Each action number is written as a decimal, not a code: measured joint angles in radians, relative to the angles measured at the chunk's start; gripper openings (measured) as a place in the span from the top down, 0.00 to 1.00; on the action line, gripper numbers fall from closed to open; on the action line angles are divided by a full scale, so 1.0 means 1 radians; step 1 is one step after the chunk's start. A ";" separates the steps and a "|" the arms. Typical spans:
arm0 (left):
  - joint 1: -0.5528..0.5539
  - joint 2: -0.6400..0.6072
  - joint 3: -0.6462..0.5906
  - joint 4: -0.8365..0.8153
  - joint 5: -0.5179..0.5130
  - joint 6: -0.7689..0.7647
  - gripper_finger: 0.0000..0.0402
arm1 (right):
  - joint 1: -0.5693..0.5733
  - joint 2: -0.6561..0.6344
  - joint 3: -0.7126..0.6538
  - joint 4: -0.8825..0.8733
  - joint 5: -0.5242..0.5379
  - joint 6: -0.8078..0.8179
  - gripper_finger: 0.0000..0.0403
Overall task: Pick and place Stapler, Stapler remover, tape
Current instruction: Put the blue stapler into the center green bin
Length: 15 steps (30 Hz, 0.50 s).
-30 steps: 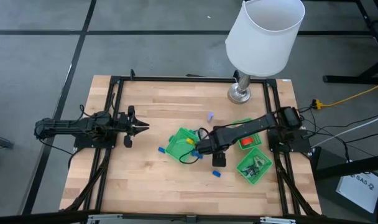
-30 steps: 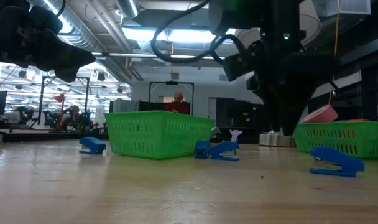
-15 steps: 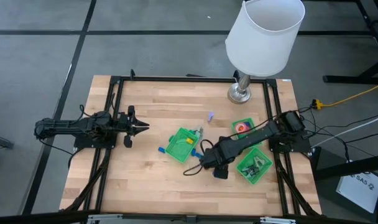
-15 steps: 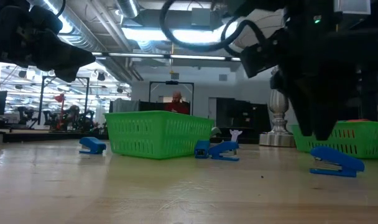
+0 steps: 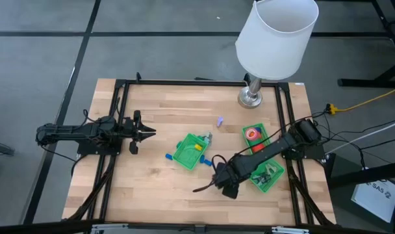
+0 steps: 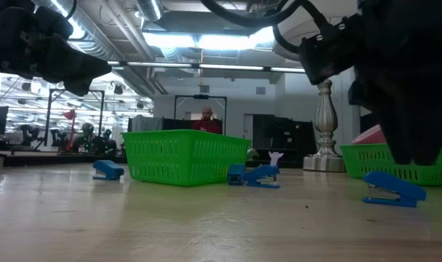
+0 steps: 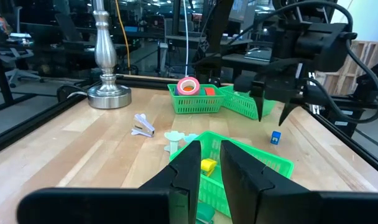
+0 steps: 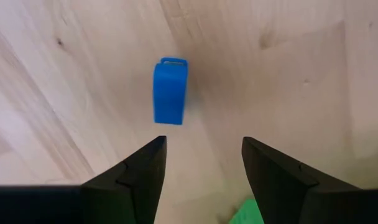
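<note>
Overhead, the right gripper (image 5: 225, 184) sat at about five o'clock from the table's (image 5: 152, 117) centre, its arm reaching in from the three o'clock edge, and it covered whatever lay beneath it. The right wrist view showed that: a small blue stapler (image 8: 170, 91) lying on the bare wood ahead of the two dark fingers (image 8: 139, 171), which stood spread with nothing between them. The low view caught the same blue stapler on the tabletop, with the dark mass of the right arm hanging just above it and apart from it. A second blue stapler (image 6: 262, 176) lay beside the central green basket (image 5: 190, 151), and another blue piece (image 6: 107, 169) lay at that basket's nine o'clock side; from above these were only specks. The left wrist view showed the tape (image 7: 188, 86), a pink roll standing above the rim of a green basket (image 5: 254, 134) toward two o'clock, seen as a red ring from overhead. A third green basket (image 5: 267, 174) lay at four o'clock, partly covered by the right arm. The left gripper (image 5: 147, 132) waited at nine o'clock, holding nothing, its fingers (image 7: 192, 168) nearly together with a narrow gap. A lamp (image 5: 277, 39) stood at one o'clock.
</note>
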 joint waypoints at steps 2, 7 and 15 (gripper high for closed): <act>0.000 0.000 0.000 0.000 0.000 0.000 0.85 | 0.008 0.000 0.000 0.004 -0.004 0.031 0.47; 0.000 0.000 0.000 0.000 0.000 0.000 0.85 | 0.029 0.000 0.000 0.053 0.001 0.067 0.47; 0.000 0.000 0.000 0.000 0.000 0.000 0.85 | 0.038 0.000 0.000 0.142 0.103 0.113 0.47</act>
